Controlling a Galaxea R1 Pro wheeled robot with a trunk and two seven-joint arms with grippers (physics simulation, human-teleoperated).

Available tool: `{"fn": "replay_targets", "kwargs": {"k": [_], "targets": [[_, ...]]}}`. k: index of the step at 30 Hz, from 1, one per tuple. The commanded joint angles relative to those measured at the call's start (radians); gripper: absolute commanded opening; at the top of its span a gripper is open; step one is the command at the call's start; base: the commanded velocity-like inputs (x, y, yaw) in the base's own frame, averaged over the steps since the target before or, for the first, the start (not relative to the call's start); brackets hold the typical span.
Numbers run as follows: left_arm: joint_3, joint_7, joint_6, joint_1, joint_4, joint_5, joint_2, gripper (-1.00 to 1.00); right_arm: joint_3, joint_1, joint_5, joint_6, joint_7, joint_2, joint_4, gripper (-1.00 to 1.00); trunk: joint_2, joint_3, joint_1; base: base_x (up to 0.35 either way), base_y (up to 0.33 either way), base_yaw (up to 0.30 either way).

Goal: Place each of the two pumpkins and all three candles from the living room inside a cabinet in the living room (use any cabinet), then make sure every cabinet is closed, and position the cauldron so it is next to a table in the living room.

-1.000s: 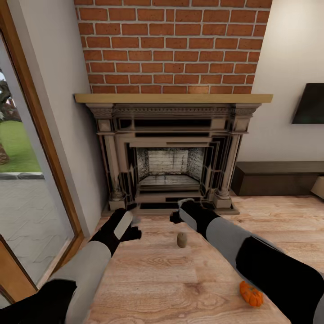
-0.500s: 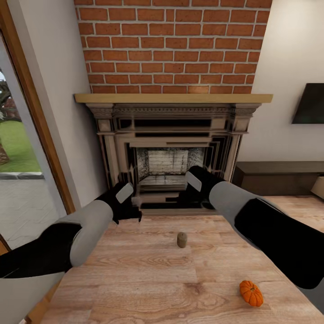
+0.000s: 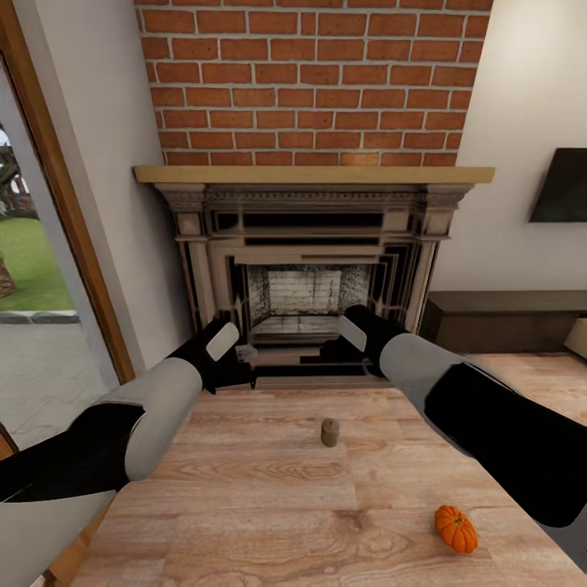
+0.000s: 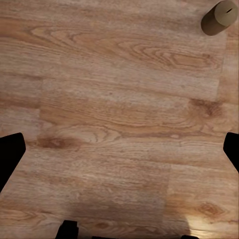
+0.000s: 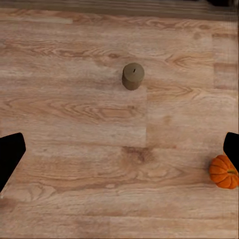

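Plank floor (image 3: 269, 489) with upright candle (image 3: 329, 432) and pumpkin (image 3: 455, 529), both pincers above, spread, empty.

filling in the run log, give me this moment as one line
scene: fireplace ahead | candle upright on wood surface | pumpkin nearer, to its right | left gripper open, empty | right gripper open, empty | nothing grasped

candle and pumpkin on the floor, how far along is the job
Nothing looks done yet. The candle stands upright on the wooden floor, and a pumpkin sits apart from it. Both grippers, left and right, hover open and empty. Stowing both in the cabinet remains.
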Motion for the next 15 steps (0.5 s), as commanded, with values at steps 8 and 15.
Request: {"fn": "replay_targets", "kwargs": {"k": [8, 15], "targets": [[-0.003, 0.003, -0.09, 0.0, 0.038, 0.006, 0.0, 1.0, 0.004, 0.073, -0.011, -0.174, -0.003, -0.017, -0.002, 1.0, -0.057, -0.026, 0.031, 0.0, 0.0, 0.0], [-0.004, 0.002, -0.138, 0.0, 0.068, 0.004, -0.002, 1.0, 0.004, 0.093, -0.011, -0.216, -0.002, -0.023, -0.001, 1.0, -0.106, -0.048, 0.057, 0.0, 0.0, 0.0]]}}
